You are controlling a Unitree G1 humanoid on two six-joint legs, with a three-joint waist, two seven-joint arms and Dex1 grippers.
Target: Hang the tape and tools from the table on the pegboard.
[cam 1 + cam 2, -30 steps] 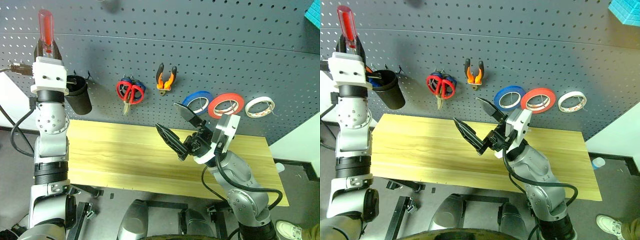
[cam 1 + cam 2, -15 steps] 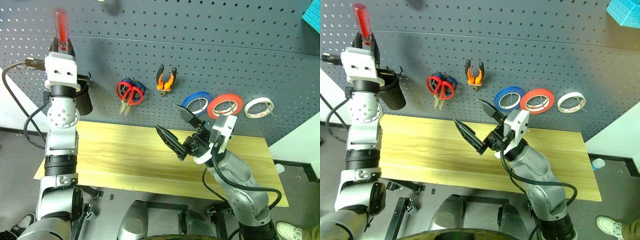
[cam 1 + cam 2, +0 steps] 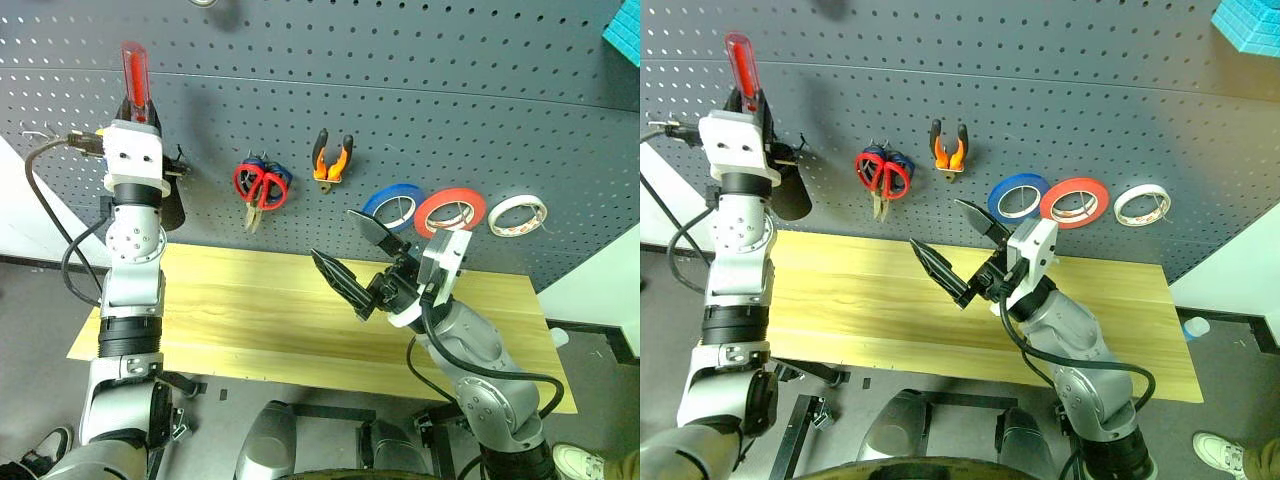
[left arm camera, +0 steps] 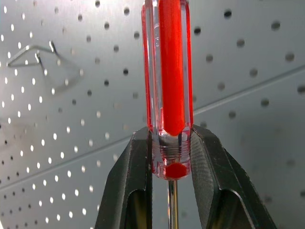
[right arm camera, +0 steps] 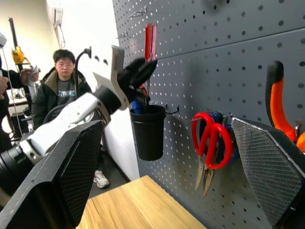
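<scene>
Three tape rolls (image 3: 452,211) hung, black cup (image 5: 148,132) perhaps holding screwdrivers

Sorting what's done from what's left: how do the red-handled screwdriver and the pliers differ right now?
The red-handled screwdriver is clamped upright in the left gripper, in front of the pegboard; the pliers hang on the pegboard, untouched. The screwdriver's handle is clear red, while the pliers' handles are orange and black. Both are off the table.
</scene>
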